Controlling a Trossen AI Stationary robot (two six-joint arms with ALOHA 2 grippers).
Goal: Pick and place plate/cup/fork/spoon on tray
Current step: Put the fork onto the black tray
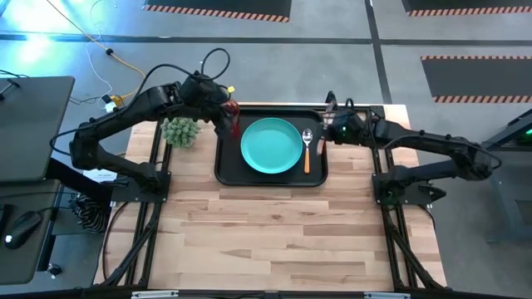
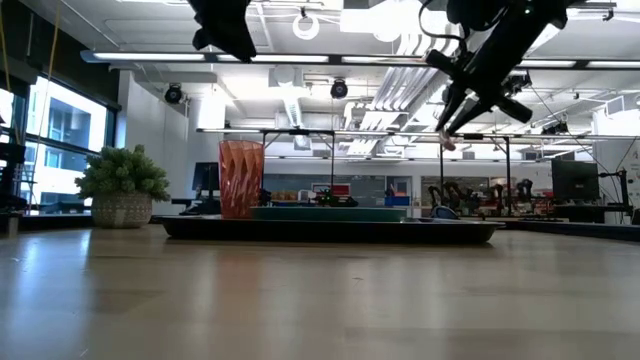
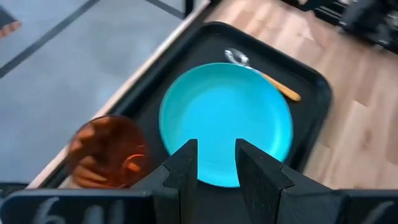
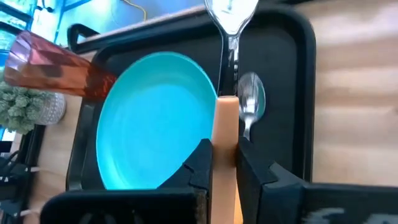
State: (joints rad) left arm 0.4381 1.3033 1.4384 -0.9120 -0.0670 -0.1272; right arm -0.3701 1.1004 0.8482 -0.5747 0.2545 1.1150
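Here we see the right gripper (image 4: 225,163) clamped on the fork (image 4: 226,74), held above the tray (image 1: 229,170) beside the spoon (image 1: 307,148) — presumably for placing. Left gripper (image 3: 216,165), fingers apart, hovers over the cup (image 3: 111,151). One plate (image 1: 271,145), cup, spoon, fork — four pieces.

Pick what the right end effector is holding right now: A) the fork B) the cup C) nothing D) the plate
A: in the right wrist view the right end effector is shut on the fork by its salmon-orange handle, above the tray, where the spoon already lies.
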